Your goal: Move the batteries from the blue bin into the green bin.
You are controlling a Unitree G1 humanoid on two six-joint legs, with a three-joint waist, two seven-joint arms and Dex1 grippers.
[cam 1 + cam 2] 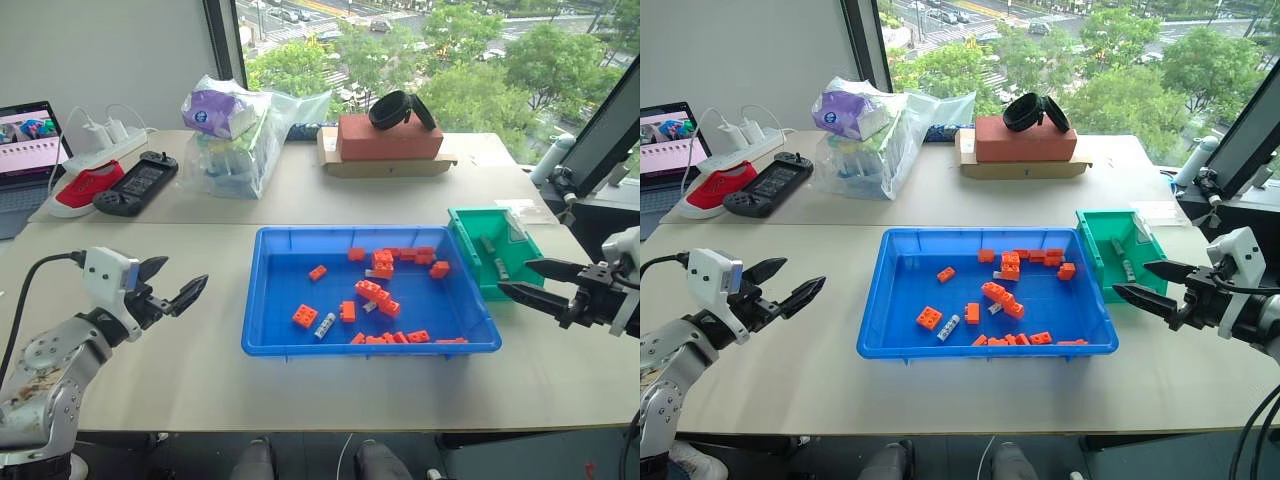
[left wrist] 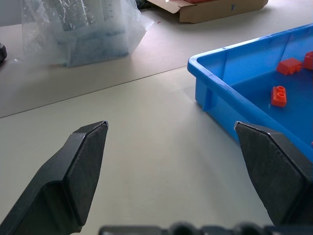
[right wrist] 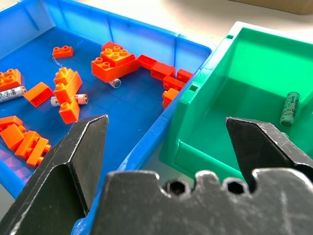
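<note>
Beige table (image 1: 150,330), white wall (image 1: 100,50), window (image 1: 450,50) overlooking sunlit trees.

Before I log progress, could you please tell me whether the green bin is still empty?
Not empty: the green bin already holds a battery lying on its floor; the head views show two.

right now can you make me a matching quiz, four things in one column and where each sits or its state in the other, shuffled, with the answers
Things:
1. blue bin
2. green bin
3. right gripper
4. plastic bag

Places or states:
A. open, holding nothing, hovering beside the green bin
B. on the far table, next to a black game controller
C. holds orange toy bricks and a few batteries
D. right of the blue bin, with batteries already inside

Pairs: 1-C, 2-D, 3-A, 4-B
</note>
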